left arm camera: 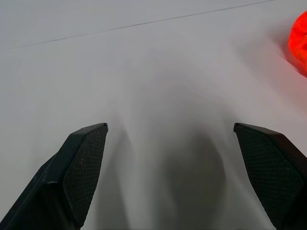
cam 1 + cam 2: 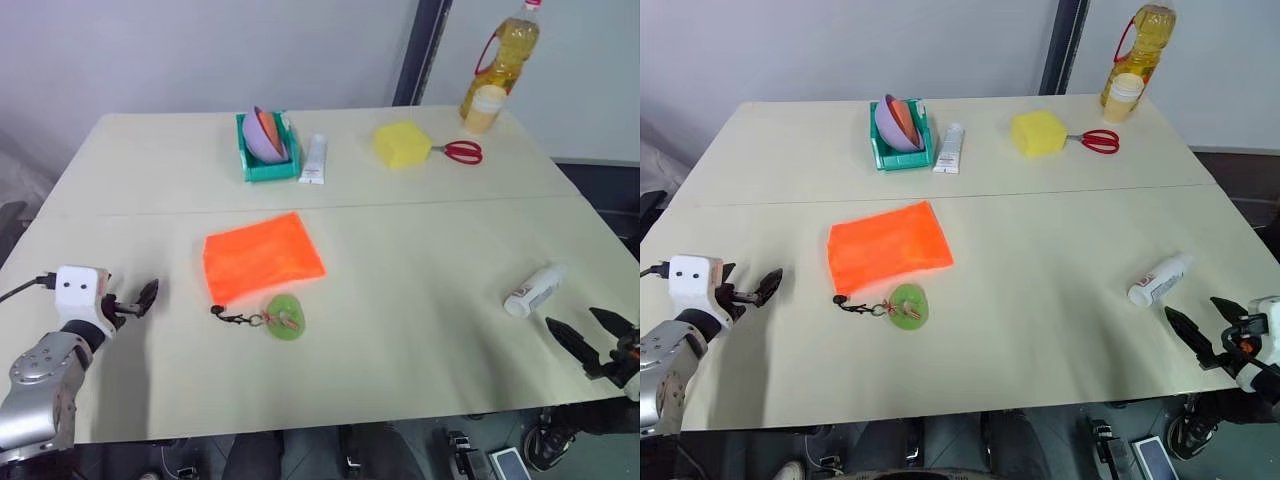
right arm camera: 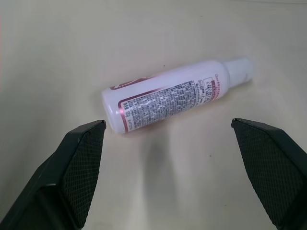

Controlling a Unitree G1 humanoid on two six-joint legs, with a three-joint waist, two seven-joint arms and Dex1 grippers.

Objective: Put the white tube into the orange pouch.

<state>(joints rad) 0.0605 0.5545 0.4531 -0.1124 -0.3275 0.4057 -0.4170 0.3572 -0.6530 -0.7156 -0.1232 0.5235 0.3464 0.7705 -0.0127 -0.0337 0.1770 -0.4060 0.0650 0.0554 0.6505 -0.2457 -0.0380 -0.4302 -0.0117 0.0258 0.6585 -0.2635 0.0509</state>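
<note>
White tube point(image 3: 175, 96) lies on its side; orange pouch point(image 2: 262, 255) flat, seemingly closed.

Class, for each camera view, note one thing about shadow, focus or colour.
Left eye view: soft shadow beside the left gripper. Left wrist view: the orange pouch glows blurred at the edge. Right wrist view: the white tube lies sharp, print visible.

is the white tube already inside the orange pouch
No, the white tube lies on the bare table, far from the orange pouch.

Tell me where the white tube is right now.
The white tube lies on its side near the table's front right edge, just ahead of the open right gripper.
</note>
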